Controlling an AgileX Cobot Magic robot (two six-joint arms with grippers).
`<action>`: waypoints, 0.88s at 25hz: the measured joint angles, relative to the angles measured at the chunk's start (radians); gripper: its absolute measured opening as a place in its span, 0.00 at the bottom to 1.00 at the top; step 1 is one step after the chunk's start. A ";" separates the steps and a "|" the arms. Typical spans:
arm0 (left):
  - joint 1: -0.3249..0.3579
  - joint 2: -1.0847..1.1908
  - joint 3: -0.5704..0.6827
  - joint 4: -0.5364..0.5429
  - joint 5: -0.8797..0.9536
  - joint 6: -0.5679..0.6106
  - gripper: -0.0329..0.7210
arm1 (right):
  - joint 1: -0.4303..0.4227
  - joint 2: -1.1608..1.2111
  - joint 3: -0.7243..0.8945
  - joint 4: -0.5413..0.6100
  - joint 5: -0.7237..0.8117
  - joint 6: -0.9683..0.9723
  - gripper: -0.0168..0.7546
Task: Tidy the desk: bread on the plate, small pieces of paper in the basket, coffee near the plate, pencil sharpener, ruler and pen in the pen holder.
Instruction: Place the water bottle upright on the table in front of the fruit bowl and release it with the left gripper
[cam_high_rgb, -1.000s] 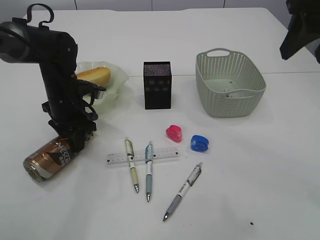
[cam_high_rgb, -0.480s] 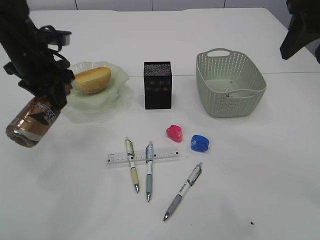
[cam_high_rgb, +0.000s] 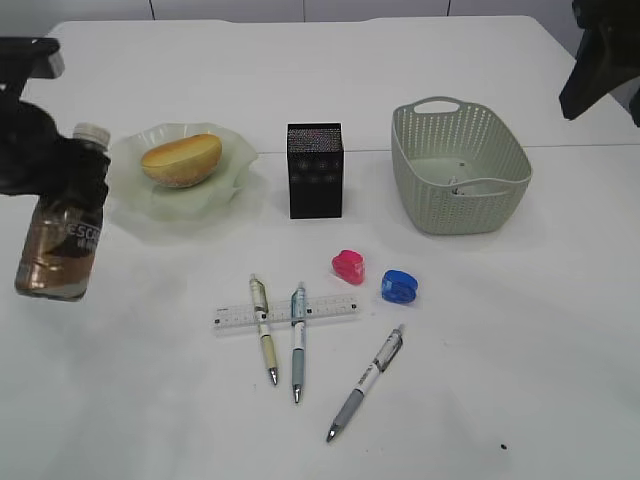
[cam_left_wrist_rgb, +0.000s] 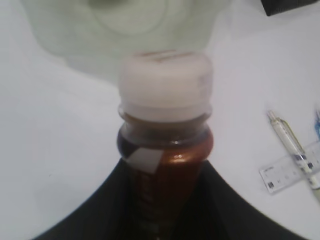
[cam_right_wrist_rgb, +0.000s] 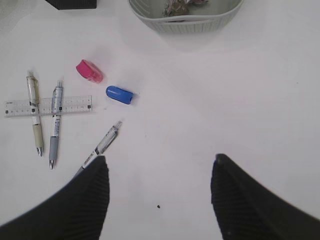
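A white table (cam_high_rgb: 450, 400) holds a half-tidied desk scene. At the far left, the left gripper (cam_high_rgb: 45, 165) is closed around a brown coffee bottle (cam_high_rgb: 62, 240) with a white cap, holding it nearly upright and lifted above the tabletop, just left of a pale green wavy plate (cam_high_rgb: 225, 185). A bread roll (cam_high_rgb: 181, 160) sits on that plate. The left wrist view looks down the bottle's neck, the plate blurred beyond it. A black pen holder (cam_high_rgb: 315, 170) stands in the middle, and a grey-green basket (cam_high_rgb: 415, 180) to its right contains crumpled paper scraps (cam_right_wrist_rgb: 176, 6). In front lie a pink sharpener (cam_high_rgb: 349, 266), a blue sharpener (cam_high_rgb: 398, 286), a clear ruler (cam_high_rgb: 330, 308) with two pens (cam_high_rgb: 265, 330) crossing it, and a third pen (cam_high_rgb: 366, 382) apart, lying at a slant. The right gripper (cam_right_wrist_rgb: 157, 192) hangs high at the right with jaws spread wide, holding nothing.
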 joint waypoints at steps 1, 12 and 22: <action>0.001 -0.033 0.086 -0.011 -0.111 0.000 0.36 | 0.000 0.000 0.000 0.000 0.000 0.000 0.67; 0.002 -0.020 0.533 -0.058 -1.178 -0.024 0.36 | 0.000 0.000 0.000 0.000 0.000 -0.035 0.67; 0.002 0.233 0.539 0.027 -1.605 -0.190 0.36 | 0.000 0.000 0.000 -0.004 0.000 -0.097 0.67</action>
